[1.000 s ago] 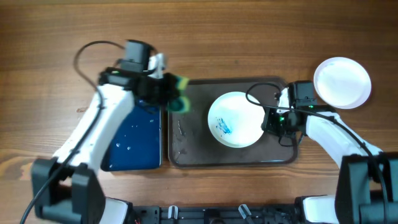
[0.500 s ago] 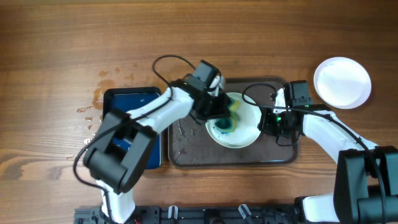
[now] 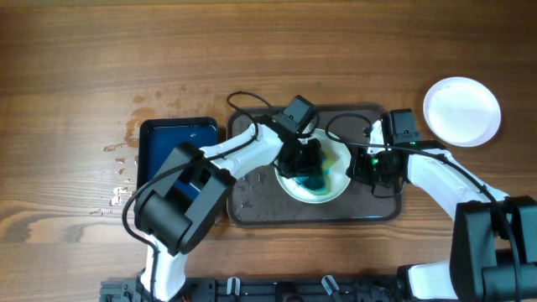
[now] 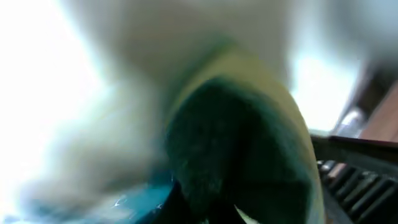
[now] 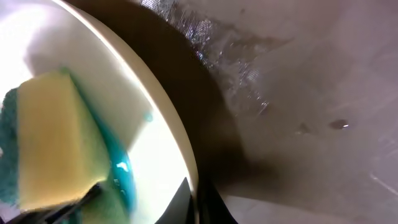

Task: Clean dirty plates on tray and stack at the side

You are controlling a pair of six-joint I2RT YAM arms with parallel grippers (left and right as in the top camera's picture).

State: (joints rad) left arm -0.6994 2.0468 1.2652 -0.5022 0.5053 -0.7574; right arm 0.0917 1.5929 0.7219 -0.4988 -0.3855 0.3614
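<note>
- At the table's (image 3: 67,50) left side, a dark blue basin (image 3: 168,138) is seen, with water drops (image 3: 117,149) beside it.
- On the tray (image 3: 252,210), a sponge (image 5: 43,137) is pinched by the left jaws and pressed into the dirty plate (image 3: 336,186).
- That plate's right rim is clamped by the right jaws.
- Right of the tray, a clean white plate (image 3: 461,111) is set on the table.

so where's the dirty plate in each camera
overhead: plate mid-frame, on the tray.
left wrist: plate is only a white blur at left.
right wrist: plate fills the left side, its rim curving downward.
shared landmark: the teal smear beside the sponge.
</note>
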